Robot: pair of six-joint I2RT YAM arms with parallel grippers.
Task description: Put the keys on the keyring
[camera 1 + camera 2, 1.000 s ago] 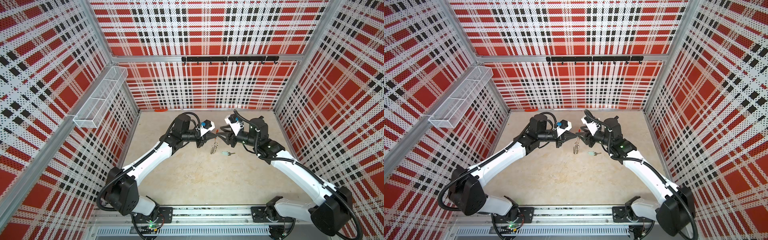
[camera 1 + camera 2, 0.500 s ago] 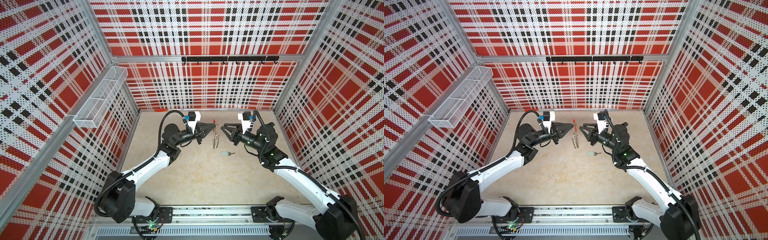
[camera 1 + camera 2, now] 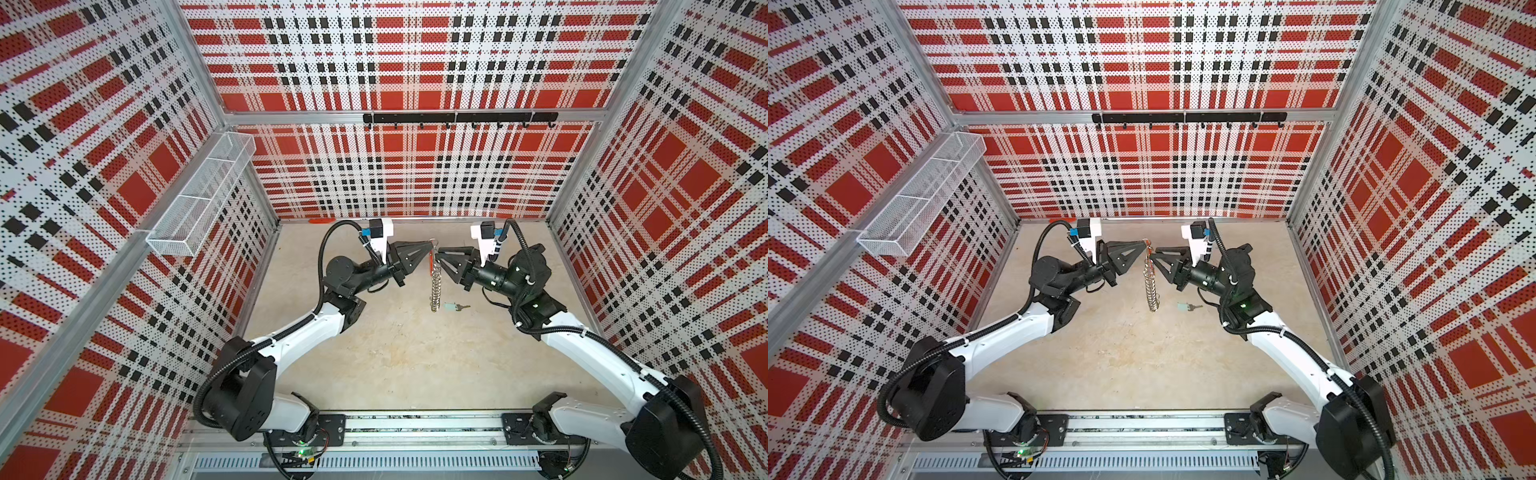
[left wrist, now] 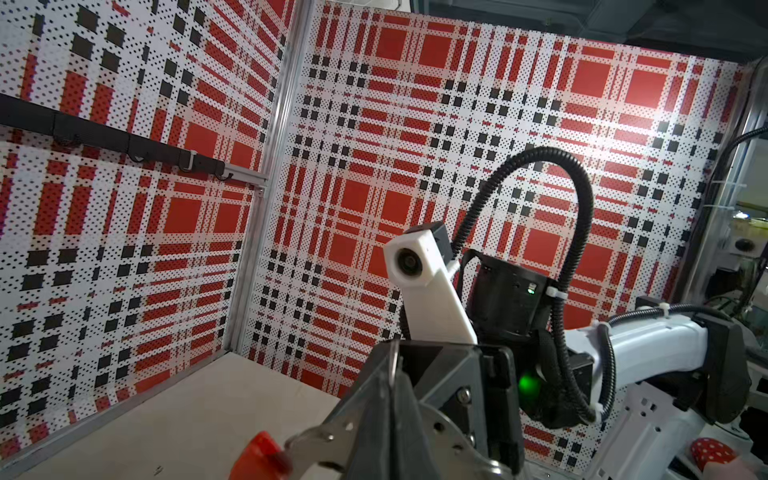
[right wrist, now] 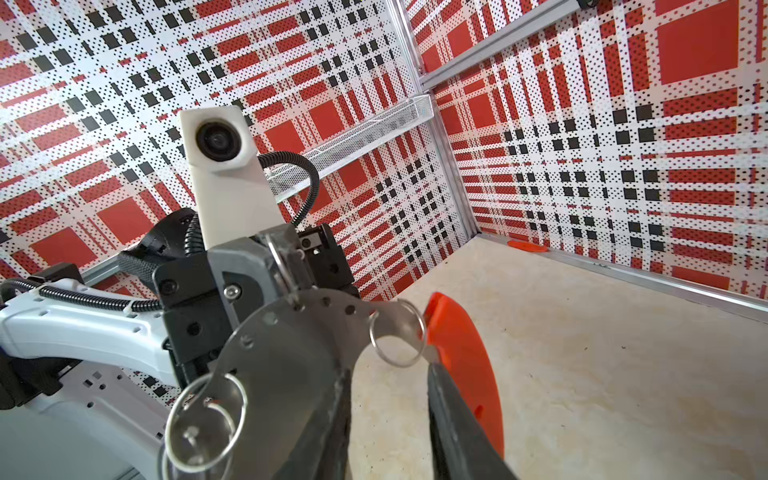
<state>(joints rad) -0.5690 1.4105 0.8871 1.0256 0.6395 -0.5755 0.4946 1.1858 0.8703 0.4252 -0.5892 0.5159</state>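
Left claw: the left gripper (image 3: 428,246) is held up over the back of the table (image 3: 395,365), its jaws pressed together on the top edge of the keyring (image 3: 434,282).

Keyring: it hangs edge-on in both top views and drops from the left gripper's tips toward the table, with its fringe of loops stacked in a line. In the right wrist view it shows as a grey metal plate (image 5: 291,353) with small holes along the rim and wire rings through them. A red curved plastic section (image 5: 461,361) sits on one side.

Right claw: the right gripper (image 3: 439,255) faces the left one from the opposite side, its tips just beside the upper part of the keyring and slightly lower than the left gripper's hold. Its jaws stand apart, and bare table shows through the gap.

At the gap: one small wire loop (image 5: 398,338) sits at the mouth of the right jaws, and one dark finger (image 5: 453,415) lies along the edge of the red section. I cannot tell whether the pads actually press on the loop.

Keys: the keys (image 3: 454,307) lie flat on the table, clear of both claws. The teal tag is toward the keyring's lower end and the dark blade points toward the right arm.
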